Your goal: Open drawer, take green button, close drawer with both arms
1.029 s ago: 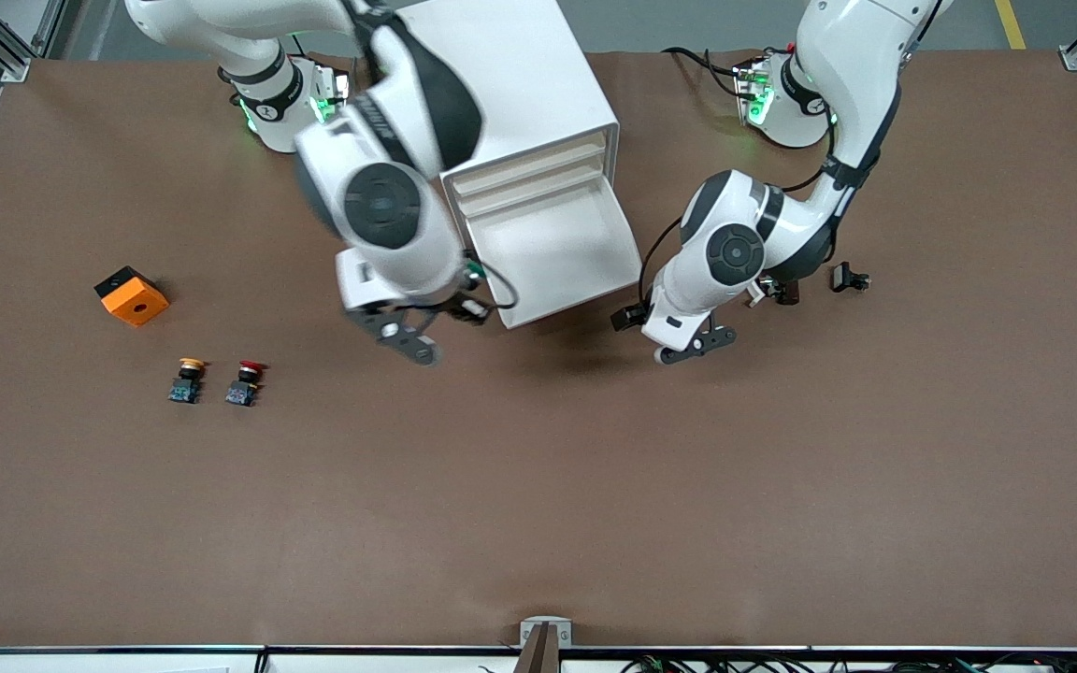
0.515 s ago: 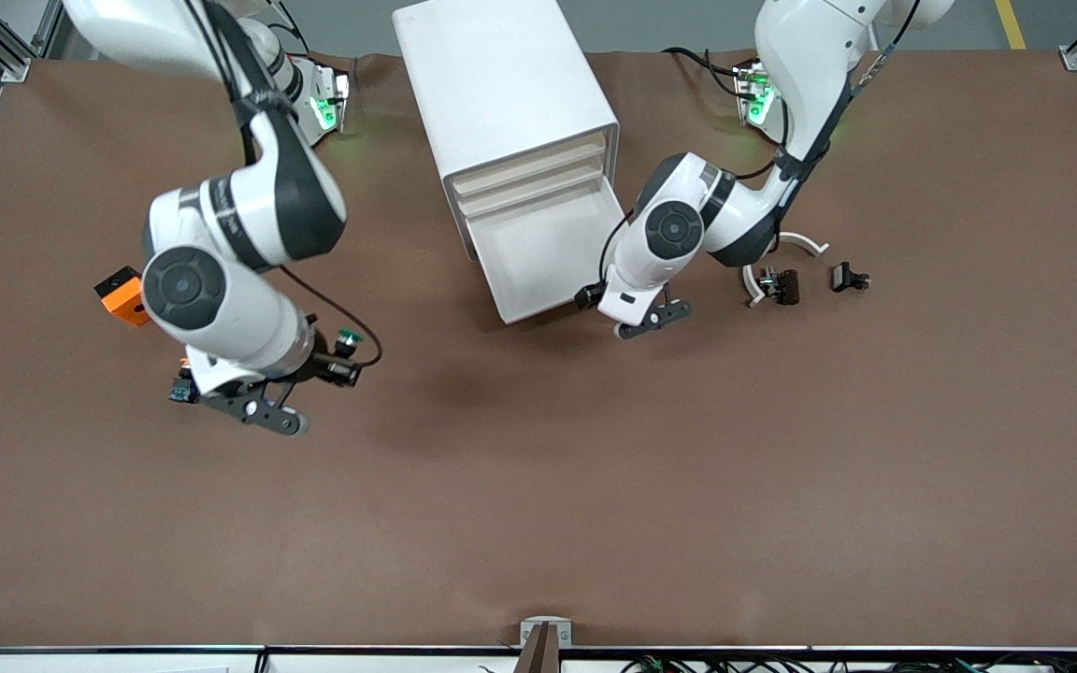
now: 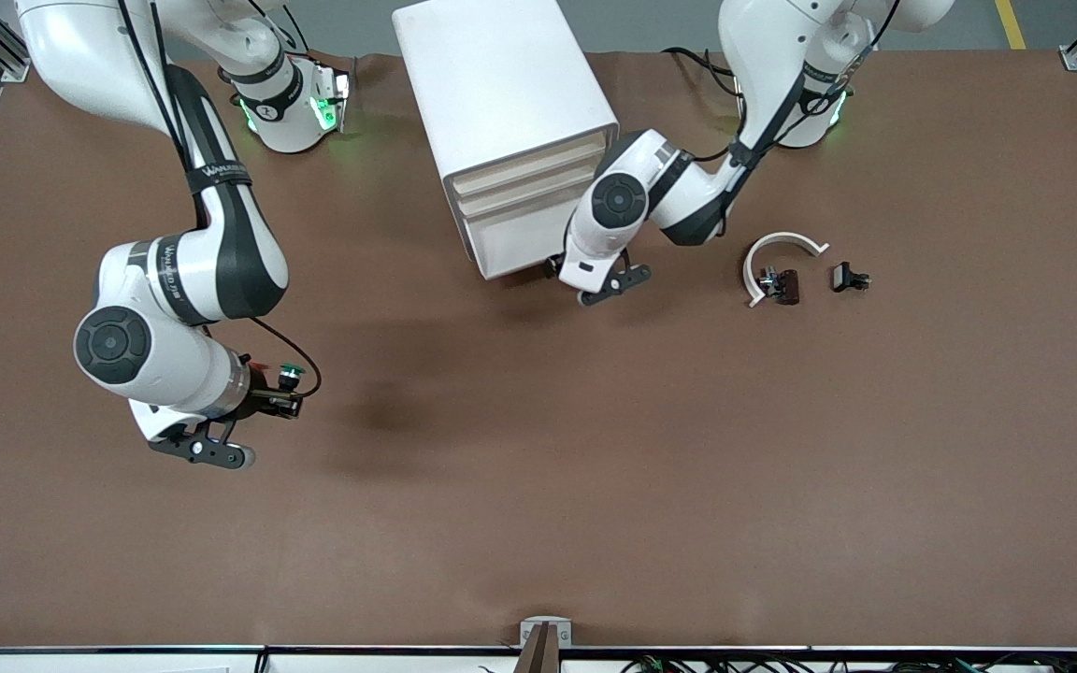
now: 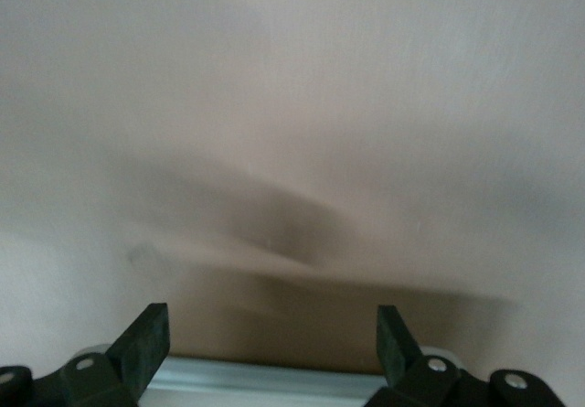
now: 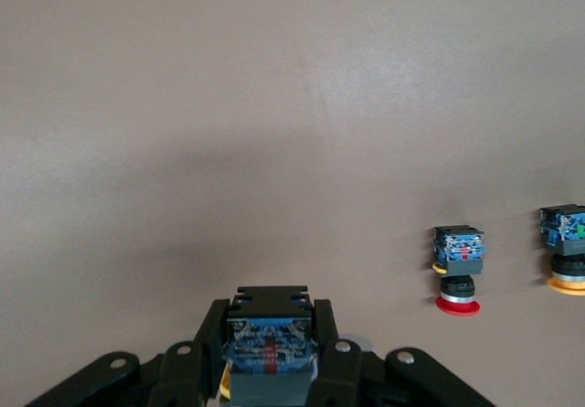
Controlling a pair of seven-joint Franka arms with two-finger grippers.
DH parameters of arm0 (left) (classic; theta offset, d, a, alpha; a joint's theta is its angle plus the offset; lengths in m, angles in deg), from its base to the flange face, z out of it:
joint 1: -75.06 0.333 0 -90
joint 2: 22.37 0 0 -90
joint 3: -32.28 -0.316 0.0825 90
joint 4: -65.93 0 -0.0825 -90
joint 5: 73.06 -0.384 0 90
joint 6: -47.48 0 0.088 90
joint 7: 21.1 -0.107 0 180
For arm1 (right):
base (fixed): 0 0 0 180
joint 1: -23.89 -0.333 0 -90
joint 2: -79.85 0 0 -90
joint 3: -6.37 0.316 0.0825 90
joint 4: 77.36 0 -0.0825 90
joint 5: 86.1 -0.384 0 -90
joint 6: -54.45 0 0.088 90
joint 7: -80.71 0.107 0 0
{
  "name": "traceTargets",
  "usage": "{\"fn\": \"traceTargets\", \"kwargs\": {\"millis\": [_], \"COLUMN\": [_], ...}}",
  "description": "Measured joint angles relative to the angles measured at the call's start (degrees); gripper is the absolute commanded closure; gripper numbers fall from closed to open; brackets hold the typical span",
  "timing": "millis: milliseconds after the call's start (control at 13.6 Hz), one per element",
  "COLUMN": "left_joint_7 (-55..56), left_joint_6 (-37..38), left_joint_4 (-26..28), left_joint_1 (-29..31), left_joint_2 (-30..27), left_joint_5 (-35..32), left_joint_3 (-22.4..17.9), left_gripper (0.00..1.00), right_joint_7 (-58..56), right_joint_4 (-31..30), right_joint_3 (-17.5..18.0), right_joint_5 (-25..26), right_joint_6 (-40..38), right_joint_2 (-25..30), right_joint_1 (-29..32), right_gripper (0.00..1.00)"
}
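The counter (image 3: 538,486) is brown. On it stands the cabinet (image 3: 501,103), its drawer (image 3: 515,245) now almost shut; half a second ago it stood well out, so closing is judged nearly finished. The left gripper (image 3: 615,282), fingers apart, is pressed at the drawer front. The right gripper (image 3: 279,391) has moved from the cabinet toward the right arm's end of the counter and is clamped on the button (image 3: 290,373), held over the counter, long axis roughly level, green cap pointing toward the cabinet, near the red button (image 5: 458,279).
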Motion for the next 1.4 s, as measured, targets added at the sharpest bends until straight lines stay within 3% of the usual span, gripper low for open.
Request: {"fn": "traceTargets", "kwargs": {"millis": [294, 662, 1176, 1397], "left_joint_7": [4.55, 5.27, 5.66, 5.37], "left_joint_6": [0.0, 0.0, -0.3, 0.7], "left_joint_4": [0.01, 0.0, -1.51, -3.66], "left_joint_1": [-0.57, -0.54, 0.8, 6.26], "left_joint_2": [0.94, 1.23, 1.61, 0.96], "left_joint_5": [0.0, 2.2, 2.36, -2.74], "left_joint_3": [3.49, 5.1, 4.54, 1.97], "left_gripper": [0.0, 0.0, 0.0, 0.0], "right_joint_7": [-0.35, -2.55, -6.33, -6.23], "right_joint_4": [-9.43, -20.41, -22.32, -22.36], "right_joint_3": [0.03, 0.05, 0.16, 0.25], "right_joint_5": [0.0, 0.03, 0.02, 0.01], "right_joint_6": [11.85, 27.7, 30.55, 30.56], "right_joint_2": [-0.65, -1.95, -4.25, -4.23], "right_joint_1": [0.87, 2.47, 4.38, 4.39], "right_gripper": [1.0, 1.0, 1.0, 1.0]}}
